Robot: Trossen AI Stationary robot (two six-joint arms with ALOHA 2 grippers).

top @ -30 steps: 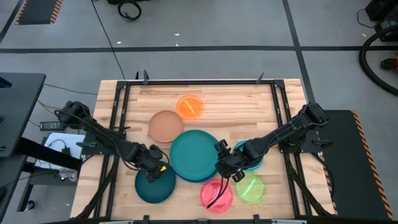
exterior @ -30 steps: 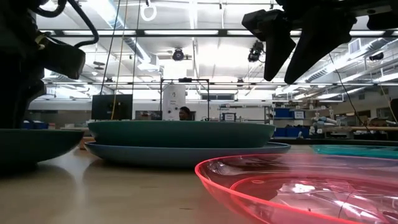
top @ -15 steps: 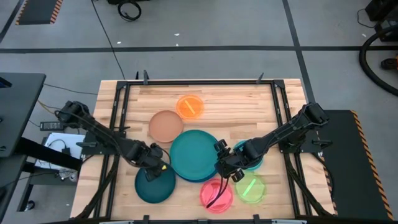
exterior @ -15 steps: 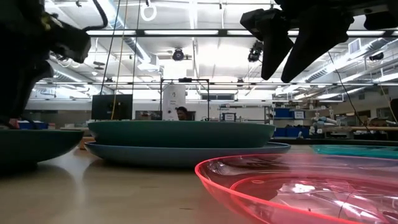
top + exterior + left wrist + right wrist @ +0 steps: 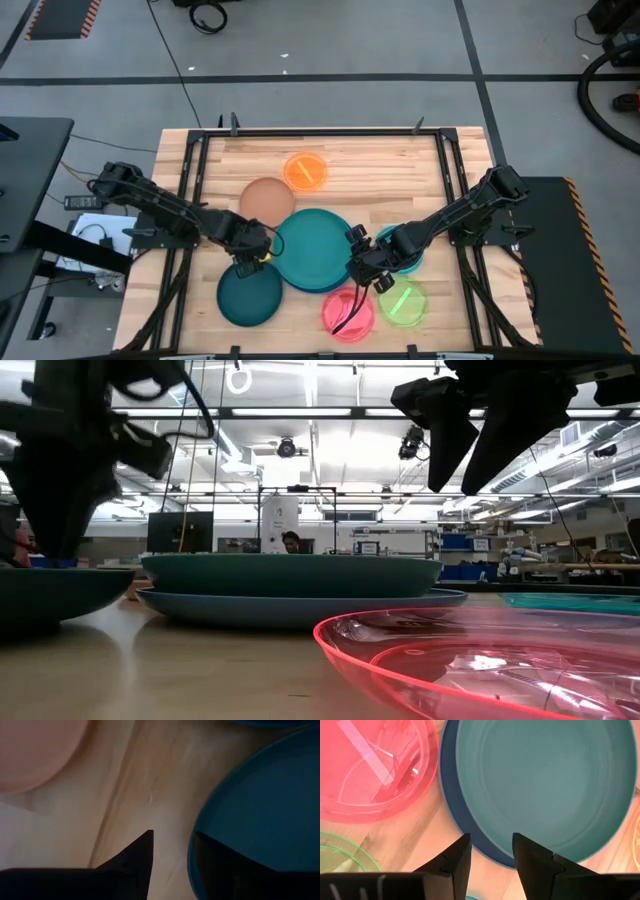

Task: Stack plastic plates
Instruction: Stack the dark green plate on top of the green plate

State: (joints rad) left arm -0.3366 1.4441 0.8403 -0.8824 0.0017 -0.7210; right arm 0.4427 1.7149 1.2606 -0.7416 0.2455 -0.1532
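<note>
The left tool [image 5: 252,253] has lifted off the dark-teal plate [image 5: 250,295] and swung up toward the tan plate [image 5: 266,203], its fingers parted and empty; the dark-teal plate lies unstacked on the worktop [image 5: 400,165], so a medium plate probably goes next onto the teal-green plate [image 5: 315,247] (already nested on the blue plate [image 5: 451,812]); the right tool [image 5: 362,268] hovers open and empty at that stack's edge, beside the pink plate [image 5: 347,312].
</note>
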